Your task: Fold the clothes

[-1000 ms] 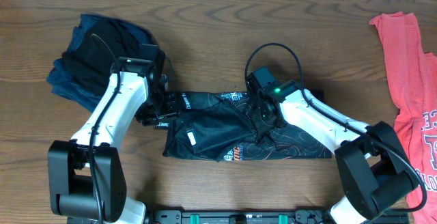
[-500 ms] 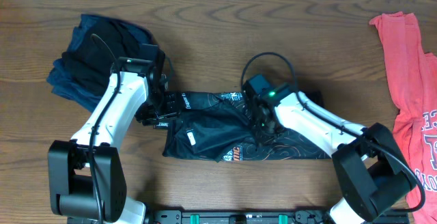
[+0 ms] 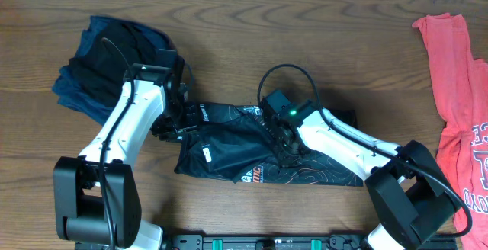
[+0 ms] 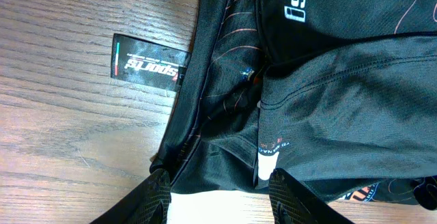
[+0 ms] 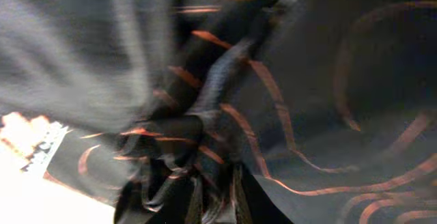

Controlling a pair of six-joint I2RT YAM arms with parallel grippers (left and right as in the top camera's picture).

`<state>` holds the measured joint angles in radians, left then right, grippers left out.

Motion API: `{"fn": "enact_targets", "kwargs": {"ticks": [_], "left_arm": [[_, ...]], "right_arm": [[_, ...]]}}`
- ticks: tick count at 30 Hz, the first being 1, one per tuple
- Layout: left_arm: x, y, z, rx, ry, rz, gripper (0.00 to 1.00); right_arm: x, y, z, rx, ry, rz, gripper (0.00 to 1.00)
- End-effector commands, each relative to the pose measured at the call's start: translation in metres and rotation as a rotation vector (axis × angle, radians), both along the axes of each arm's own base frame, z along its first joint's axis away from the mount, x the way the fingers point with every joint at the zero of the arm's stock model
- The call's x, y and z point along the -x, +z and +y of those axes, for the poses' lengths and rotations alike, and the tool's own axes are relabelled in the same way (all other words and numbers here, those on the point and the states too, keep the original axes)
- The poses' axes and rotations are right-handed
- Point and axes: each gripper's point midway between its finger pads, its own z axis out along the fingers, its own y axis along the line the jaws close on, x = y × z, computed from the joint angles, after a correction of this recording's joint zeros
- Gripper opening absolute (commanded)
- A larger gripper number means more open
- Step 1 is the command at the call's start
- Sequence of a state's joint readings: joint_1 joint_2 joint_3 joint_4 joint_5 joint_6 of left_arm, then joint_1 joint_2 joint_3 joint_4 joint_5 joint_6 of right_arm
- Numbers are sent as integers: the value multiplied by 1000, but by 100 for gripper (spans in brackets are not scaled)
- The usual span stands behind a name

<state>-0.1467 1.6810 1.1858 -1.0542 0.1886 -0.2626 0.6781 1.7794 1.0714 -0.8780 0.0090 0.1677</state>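
Note:
The black jersey (image 3: 229, 147) with thin orange lines lies folded into a long strip at the table's middle. My left gripper (image 3: 177, 120) hovers at its left end. In the left wrist view the jersey's (image 4: 328, 94) hem lies just ahead of my left gripper (image 4: 220, 200), whose jaws stand apart with no cloth pinched. My right gripper (image 3: 284, 139) presses down on the strip's middle. In the right wrist view my right gripper (image 5: 215, 200) has its fingers nearly together, with a bunched fold of the jersey (image 5: 328, 80) between them.
A heap of navy and black garments (image 3: 107, 67) sits at the back left, behind my left arm. A coral-red T-shirt (image 3: 457, 90) lies along the right edge. A black label (image 4: 147, 63) pokes out from the jersey onto the wooden table (image 3: 244, 36).
My right gripper has slid left along the jersey, dragging the cloth with it. The strip's lower left corner has shifted left. The left arm has stayed put.

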Motion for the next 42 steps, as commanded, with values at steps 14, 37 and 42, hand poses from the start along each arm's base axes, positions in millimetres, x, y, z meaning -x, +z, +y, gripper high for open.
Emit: {"fn": "enact_targets", "kwargs": {"ticks": [14, 37, 42], "left_arm": [[-2, 5, -1, 7, 1, -13, 49], [-2, 5, -1, 7, 1, -13, 49], [-2, 5, -1, 7, 1, -13, 49]], "right_arm": [[-81, 65, -36, 10, -249, -380, 15], [-93, -11, -2, -77, -233, -241, 28], [-92, -11, 1, -79, -227, -241, 39]]}}
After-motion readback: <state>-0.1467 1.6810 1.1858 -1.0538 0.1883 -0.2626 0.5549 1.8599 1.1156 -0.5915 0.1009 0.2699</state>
